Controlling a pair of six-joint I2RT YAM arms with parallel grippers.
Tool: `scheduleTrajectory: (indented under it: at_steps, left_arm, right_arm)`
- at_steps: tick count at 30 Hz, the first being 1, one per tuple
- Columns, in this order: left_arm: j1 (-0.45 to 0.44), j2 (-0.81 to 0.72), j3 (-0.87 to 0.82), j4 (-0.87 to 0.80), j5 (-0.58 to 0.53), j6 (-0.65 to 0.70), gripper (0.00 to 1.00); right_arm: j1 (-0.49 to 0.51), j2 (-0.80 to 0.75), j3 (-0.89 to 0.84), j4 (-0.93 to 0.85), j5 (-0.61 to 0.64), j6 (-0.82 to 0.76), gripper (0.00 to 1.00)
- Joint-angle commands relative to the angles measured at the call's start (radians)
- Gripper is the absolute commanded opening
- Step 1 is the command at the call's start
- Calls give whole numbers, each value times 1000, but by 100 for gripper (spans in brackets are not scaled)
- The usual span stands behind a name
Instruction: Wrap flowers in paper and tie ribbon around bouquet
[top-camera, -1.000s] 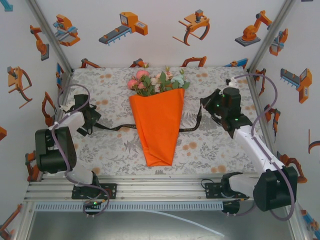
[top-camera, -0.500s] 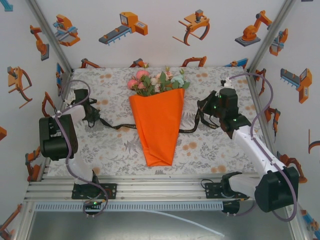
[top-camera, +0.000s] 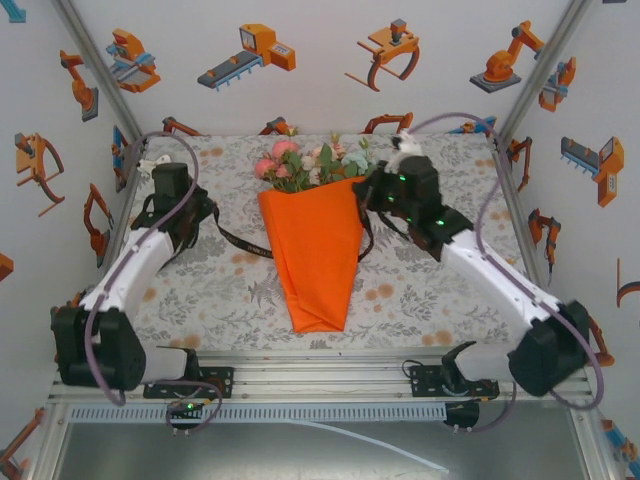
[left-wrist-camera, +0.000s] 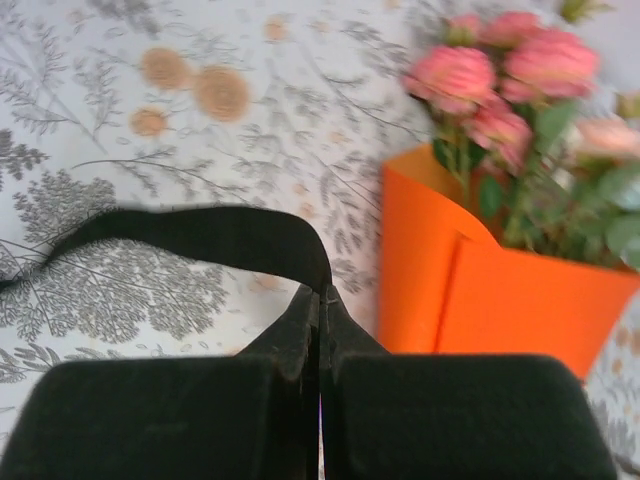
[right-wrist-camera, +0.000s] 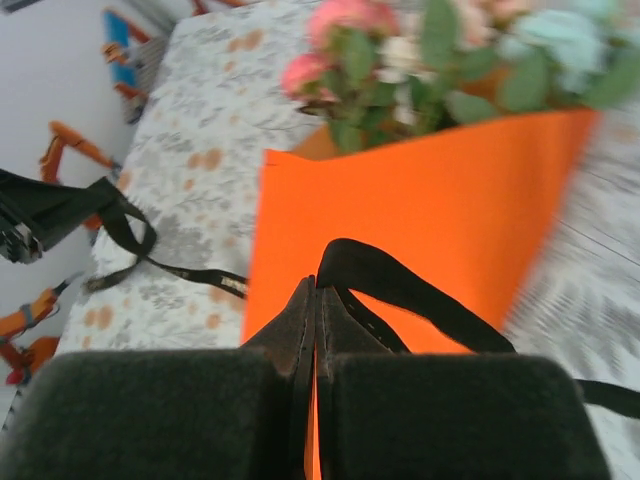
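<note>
Floral tablecloth (top-camera: 430, 290), frame centre: orange paper cone (top-camera: 315, 250) of flowers (top-camera: 310, 165). I hold left gripper (left-wrist-camera: 321, 296) and right gripper (right-wrist-camera: 315, 290) pinched on black ribbon (left-wrist-camera: 200, 232) ends, presumably for tying.

Flowers (top-camera: 312, 163) in paper (top-camera: 312, 250) on table (top-camera: 200, 290), ribbon (top-camera: 243, 243) at both sides.

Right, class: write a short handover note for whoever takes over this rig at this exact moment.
Left gripper: shut on one end of the black ribbon.
Right gripper: shut on the other end, by the cone's top right corner.
Flowers sit in the orange paper cone, which lies flat between the arms, blooms at the far end.
Done: wrapping.
Left: bring the ribbon ends across the cone and tie them; no knot yet.
</note>
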Motion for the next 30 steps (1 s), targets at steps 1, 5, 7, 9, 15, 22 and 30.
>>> scheduleTrajectory:
  at_steps: [1, 5, 7, 9, 15, 22, 30]
  left_arm:
    - [-40, -76, -103, 25, -81, 69, 0]
    - [-96, -154, -177, 108, -66, 111, 0]
    - [-117, -172, -180, 118, -50, 148, 0]
    - [-143, -184, -185, 146, -33, 207, 0]
    - [-232, -217, -222, 345, 23, 379, 0]
    - [-440, -24, -4, 349, 244, 826, 0]
    - [-672, 387, 228, 282, 312, 1153, 42]
  right_arm:
    - [160, 204, 164, 77, 38, -5, 0]
    - [263, 459, 454, -44, 20, -4, 54]
    - [269, 489, 544, -164, 47, -45, 63]
    - [262, 452, 534, -194, 65, -88, 70]
    - [174, 242, 336, -178, 17, -122, 82]
    - [34, 38, 109, -149, 69, -34, 81]
    - [-37, -217, -157, -243, 316, 105, 80]
